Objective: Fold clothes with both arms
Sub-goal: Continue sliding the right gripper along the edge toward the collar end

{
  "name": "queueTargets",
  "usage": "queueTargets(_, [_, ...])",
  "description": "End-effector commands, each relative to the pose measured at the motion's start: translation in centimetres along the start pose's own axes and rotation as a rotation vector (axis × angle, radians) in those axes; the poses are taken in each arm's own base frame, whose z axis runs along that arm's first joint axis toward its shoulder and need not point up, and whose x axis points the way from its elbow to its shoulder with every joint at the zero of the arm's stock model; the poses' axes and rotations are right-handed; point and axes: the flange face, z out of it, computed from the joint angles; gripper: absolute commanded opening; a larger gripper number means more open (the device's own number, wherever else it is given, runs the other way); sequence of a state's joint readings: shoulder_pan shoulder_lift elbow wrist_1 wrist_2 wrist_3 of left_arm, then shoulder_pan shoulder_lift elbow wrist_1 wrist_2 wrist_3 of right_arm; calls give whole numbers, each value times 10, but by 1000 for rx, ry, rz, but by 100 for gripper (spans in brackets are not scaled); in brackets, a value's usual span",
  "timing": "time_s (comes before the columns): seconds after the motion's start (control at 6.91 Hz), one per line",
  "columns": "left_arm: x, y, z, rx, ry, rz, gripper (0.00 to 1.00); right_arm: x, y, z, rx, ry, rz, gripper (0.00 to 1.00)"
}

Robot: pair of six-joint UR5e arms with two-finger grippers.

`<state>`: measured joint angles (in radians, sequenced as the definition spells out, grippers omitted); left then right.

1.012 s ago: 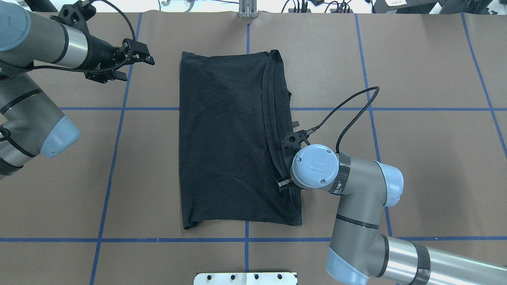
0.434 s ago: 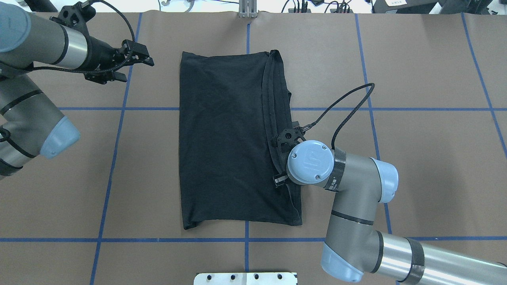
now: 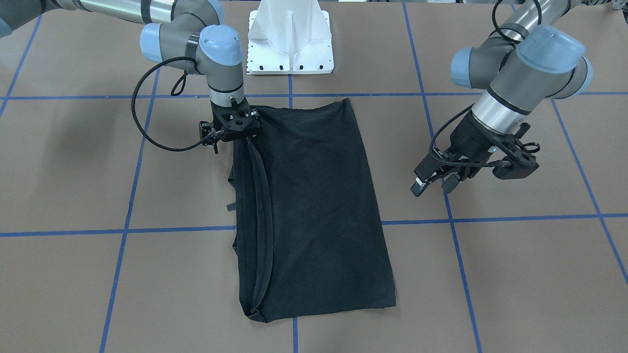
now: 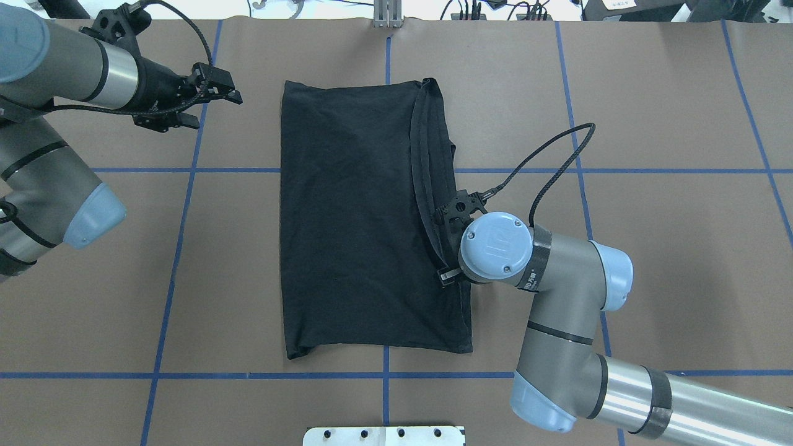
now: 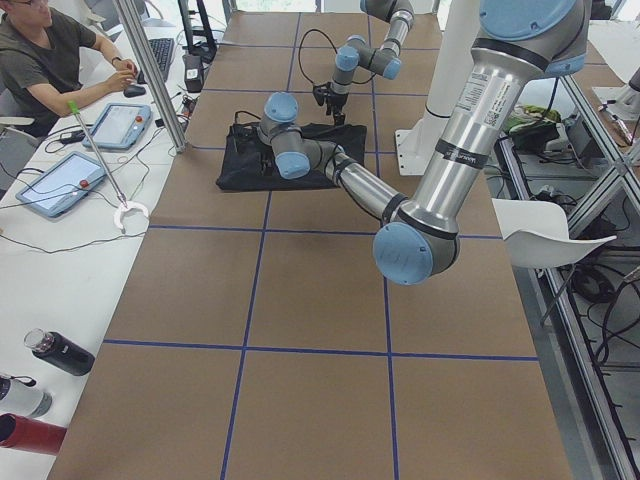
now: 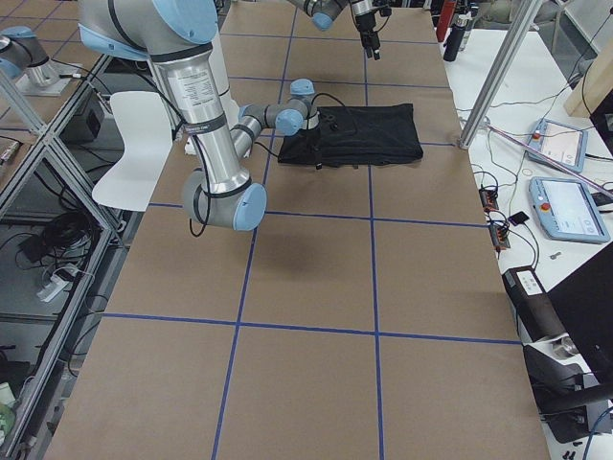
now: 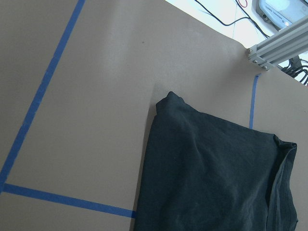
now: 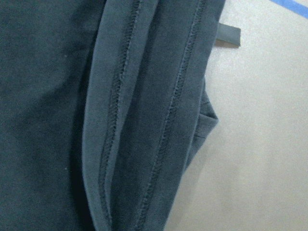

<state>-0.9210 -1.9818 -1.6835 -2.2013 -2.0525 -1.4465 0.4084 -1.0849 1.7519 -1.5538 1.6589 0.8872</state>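
Observation:
The black T-shirt (image 4: 353,217) lies flat in the table's middle, folded into a long rectangle, with stitched hems stacked along its right edge (image 8: 120,96). No logo shows. It also shows in the front view (image 3: 314,206). My right gripper (image 3: 231,136) points straight down at that right edge, near the end closer to me. Its fingers are hard to make out against the black cloth and lie partly under the wrist (image 4: 495,248) in the overhead view, but it is open. My left gripper (image 4: 217,110) is open and empty, hovering left of the shirt's far left corner (image 7: 168,98).
The white pedestal base (image 3: 289,44) stands at the near table edge. Blue tape lines (image 4: 179,248) grid the brown table. An aluminium post (image 4: 387,15) stands at the far edge. An operator (image 5: 45,60) sits at a side desk beyond that edge.
My right wrist moved a little left over the shirt's edge, then back right and slightly farther from me. The shirt and my left arm have hardly moved.

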Motion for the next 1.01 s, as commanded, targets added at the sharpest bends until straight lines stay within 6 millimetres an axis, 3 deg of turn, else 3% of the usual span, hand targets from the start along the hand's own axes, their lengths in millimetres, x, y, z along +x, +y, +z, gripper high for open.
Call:
queueTargets(0.0, [2, 1, 0, -3, 2, 0, 100, 35, -1, 7, -29, 13, 13, 100])
queueTargets(0.29, [0, 1, 0, -11, 1, -2, 100, 46, -12, -1, -49, -18, 35, 100])
queueTargets(0.43, [0, 1, 0, -11, 1, -2, 100, 48, -23, -15, -36, -42, 47, 100])
queueTargets(0.72, [0, 2, 1, -13, 1, -1, 100, 27, -52, -43, 7, -86, 48, 100])
queueTargets(0.87, [0, 1, 0, -11, 1, -2, 100, 13, -72, -47, 22, -90, 43, 100])
